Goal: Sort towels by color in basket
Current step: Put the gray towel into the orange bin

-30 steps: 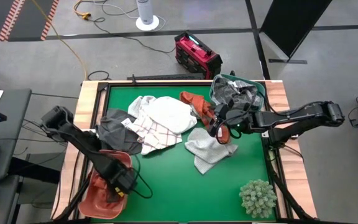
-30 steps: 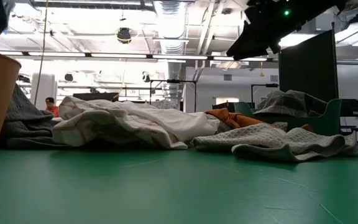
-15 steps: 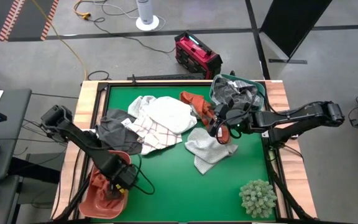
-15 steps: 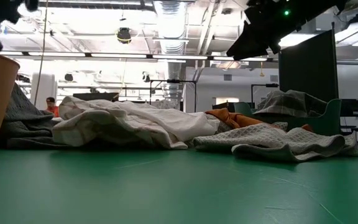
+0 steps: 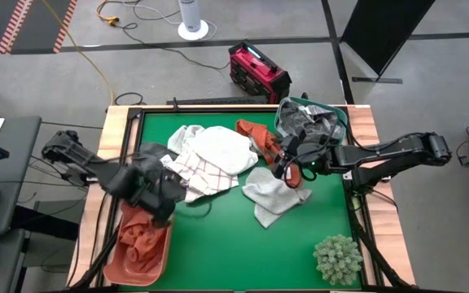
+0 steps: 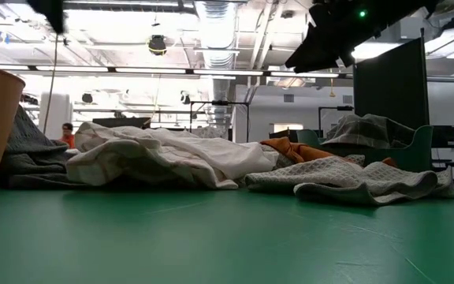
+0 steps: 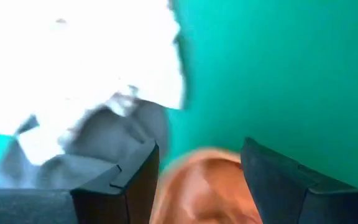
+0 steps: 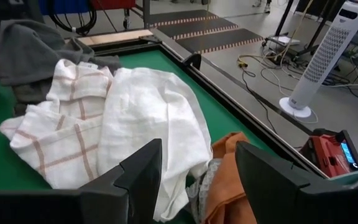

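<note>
Just dropped the rust-orange cloth towel (image 5: 139, 238) into the terracotta plastic basket (image 5: 162, 262) at the counter's left edge, left gripper (image 5: 163, 205) now open, empty, lifting toward the pile; right gripper (image 5: 286, 169) open, idle.

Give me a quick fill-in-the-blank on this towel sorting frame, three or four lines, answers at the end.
1. The rust-orange towel already sorted lies in the ____ basket.
2. The spiky plant ball sits on the ____ table.
3. The right pincer, fingers apart, hangs over a ____ checked towel.
4. The left pincer is above the basket's rim with ____ between its fingers.

Answers: orange; green; grey; nothing
</note>
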Controlling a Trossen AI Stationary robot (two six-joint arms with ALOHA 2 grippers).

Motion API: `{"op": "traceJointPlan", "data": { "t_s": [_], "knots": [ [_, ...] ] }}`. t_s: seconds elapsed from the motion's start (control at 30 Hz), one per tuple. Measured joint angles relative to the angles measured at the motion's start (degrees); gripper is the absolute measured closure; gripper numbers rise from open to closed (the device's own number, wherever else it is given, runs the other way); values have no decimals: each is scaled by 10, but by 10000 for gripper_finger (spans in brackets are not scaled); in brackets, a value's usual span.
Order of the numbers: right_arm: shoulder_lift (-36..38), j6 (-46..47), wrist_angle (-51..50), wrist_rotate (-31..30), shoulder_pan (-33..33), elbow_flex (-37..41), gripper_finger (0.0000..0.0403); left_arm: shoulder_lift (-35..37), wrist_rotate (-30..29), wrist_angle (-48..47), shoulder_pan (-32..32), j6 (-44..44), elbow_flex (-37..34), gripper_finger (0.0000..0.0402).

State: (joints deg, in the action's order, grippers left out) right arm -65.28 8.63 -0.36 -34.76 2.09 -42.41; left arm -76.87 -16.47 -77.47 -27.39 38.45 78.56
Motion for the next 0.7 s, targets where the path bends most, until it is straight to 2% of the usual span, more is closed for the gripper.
{"op": "traceJointPlan", "data": {
  "t_s": [0.1, 0.27, 0.43, 0.6, 0.7],
  "knots": [
    [0, -1, 1, 0, 0, 0, 168, -14, 2, -24, 63, -54, -22, 184],
    [0, -10, 1, 0, 0, 0, 168, -43, -3, -114, 197, -136, -42, 184],
    [0, -10, -3, 4, 2, 0, 168, -46, 74, -121, 322, -232, -77, 184],
    [0, -10, -8, 4, 9, 0, 168, -46, 99, -120, 387, -313, -144, 184],
    [0, -11, -8, 4, 18, 0, 168, -46, 107, -111, 409, -333, -196, 184]
  ]
}}
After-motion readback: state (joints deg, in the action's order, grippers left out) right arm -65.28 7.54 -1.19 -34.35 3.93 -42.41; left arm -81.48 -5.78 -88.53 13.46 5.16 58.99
